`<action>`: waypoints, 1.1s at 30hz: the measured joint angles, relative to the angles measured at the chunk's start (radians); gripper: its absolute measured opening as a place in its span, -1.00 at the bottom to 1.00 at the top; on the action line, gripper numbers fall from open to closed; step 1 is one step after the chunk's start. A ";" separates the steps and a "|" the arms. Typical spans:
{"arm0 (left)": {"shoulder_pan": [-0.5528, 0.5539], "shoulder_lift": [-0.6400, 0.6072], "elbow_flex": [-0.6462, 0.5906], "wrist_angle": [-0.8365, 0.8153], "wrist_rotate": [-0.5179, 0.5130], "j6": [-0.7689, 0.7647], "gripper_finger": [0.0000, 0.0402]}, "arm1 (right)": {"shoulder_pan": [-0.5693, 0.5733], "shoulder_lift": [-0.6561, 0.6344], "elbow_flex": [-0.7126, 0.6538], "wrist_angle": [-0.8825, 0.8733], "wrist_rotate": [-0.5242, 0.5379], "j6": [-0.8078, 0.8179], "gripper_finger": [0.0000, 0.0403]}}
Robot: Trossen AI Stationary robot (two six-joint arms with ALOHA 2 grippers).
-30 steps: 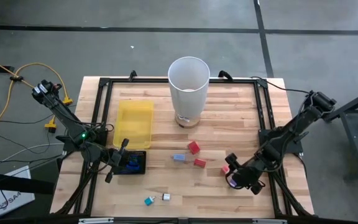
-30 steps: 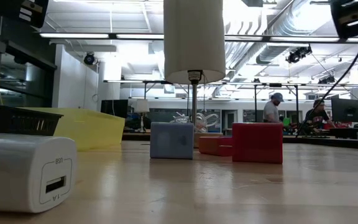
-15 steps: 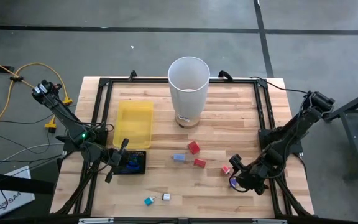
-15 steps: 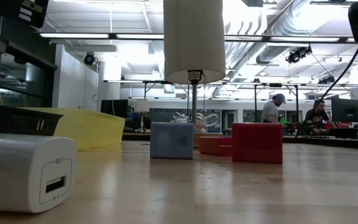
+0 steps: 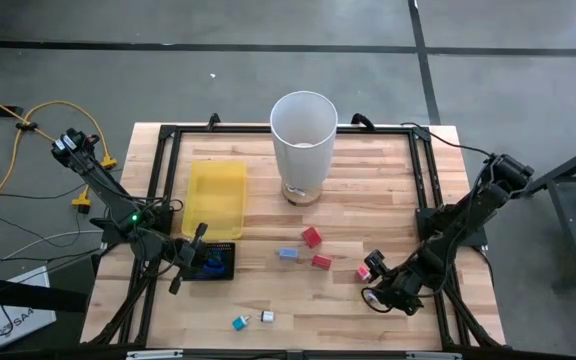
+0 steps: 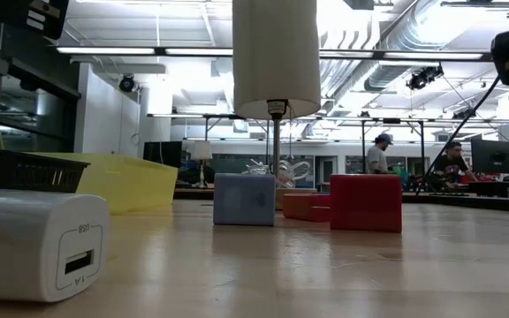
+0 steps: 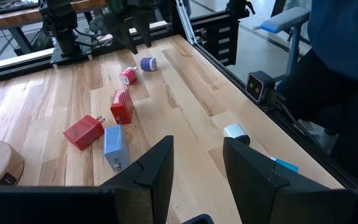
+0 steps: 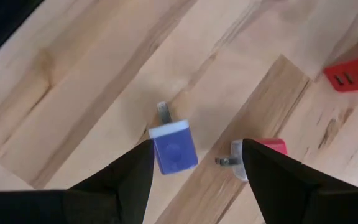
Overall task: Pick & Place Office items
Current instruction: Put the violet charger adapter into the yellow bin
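Note:
Small plug-shaped office items lie on the wooden table [image 5: 368, 200]: two red [image 5: 312, 237] [image 5: 321, 261], a light blue [image 5: 287, 253], a pink [image 5: 364, 271], a teal [image 5: 238, 322] and a white [image 5: 266, 317]. A purple one [image 8: 174, 146] lies flat under my right gripper [image 8: 194, 180]. That gripper [image 5: 376, 292] is open and points steeply down, its fingers above the purple item on either side. My left gripper [image 7: 194, 168] is open with nothing between its fingers. It hovers by the black tray [image 5: 223, 268], which holds a blue item [image 5: 211, 264].
A tall white lamp [image 5: 304, 145] stands at the far middle, with a yellow tray [image 5: 217, 197] to its left. A black frame [image 5: 423, 190] edges the table. In the low view the white item [image 6: 38, 243] is closest. People stand in the room beyond.
My right gripper has come down toward the purple item, shifting slightly toward the table's near edge and tipping more steeply downward. Its fingers stay apart. No item has moved.

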 joint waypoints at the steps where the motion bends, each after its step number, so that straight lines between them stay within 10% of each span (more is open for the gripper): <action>1: 0.000 0.000 0.000 0.000 0.000 0.000 -0.34 | 0.000 0.005 0.000 0.000 0.000 0.005 0.15; 33: 0.000 0.000 0.000 0.016 -0.005 0.000 -0.34 | 0.044 0.143 0.000 0.046 0.000 -0.005 0.15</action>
